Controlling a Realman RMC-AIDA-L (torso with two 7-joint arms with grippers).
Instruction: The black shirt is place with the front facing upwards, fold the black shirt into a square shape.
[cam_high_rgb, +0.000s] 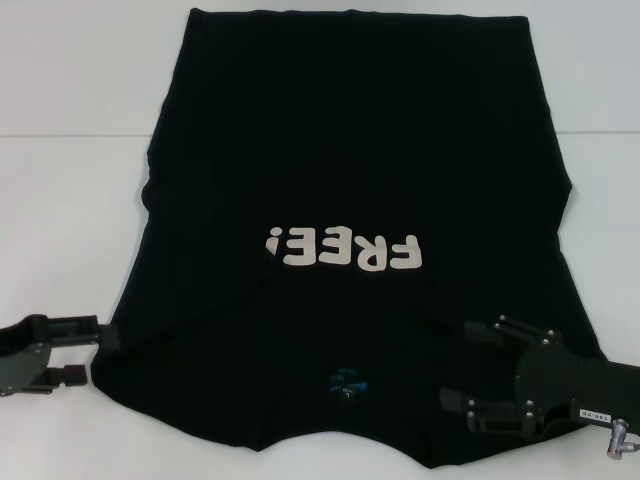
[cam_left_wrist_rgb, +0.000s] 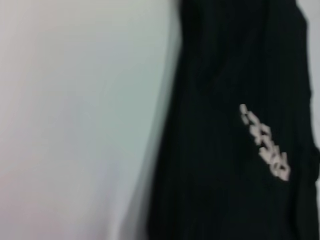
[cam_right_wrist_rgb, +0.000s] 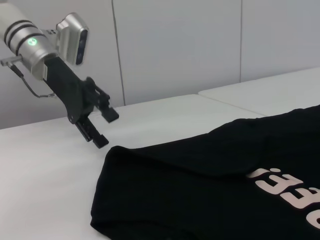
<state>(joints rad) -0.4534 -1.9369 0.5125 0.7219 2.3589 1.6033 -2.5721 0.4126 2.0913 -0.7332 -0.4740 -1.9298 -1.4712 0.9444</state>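
Black cotton covers most of the white table (cam_high_rgb: 70, 150): the black shirt (cam_high_rgb: 350, 150) lies flat with its front up, the white "FREE!" lettering (cam_high_rgb: 345, 252) reading upside down from the robot's side and a small blue mark (cam_high_rgb: 348, 381) near the collar, which sits at the table's near edge. Its hem reaches toward the far edge. Both sleeves look already turned in over the body, since the outline is a plain tapering panel with diagonal creases running from the near corners toward the print; that is a judgement from the shape, not something plainly shown.

At the near left corner of the shirt the left gripper (cam_high_rgb: 72, 352) hangs just beside the cloth, its jaws apart and holding nothing; the right wrist view shows it (cam_right_wrist_rgb: 100, 127) lifted a little off the table, close to that corner. The right gripper (cam_high_rgb: 470, 375) is over the shirt's near right part, fingers spread with nothing visibly pinched between them.

The step in hand seems to be the approach for the lengthwise fold. Next, each gripper would need to come down onto its near corner, pinch through all layers, and the two carry the collar end evenly toward the hem so the fold lands square.
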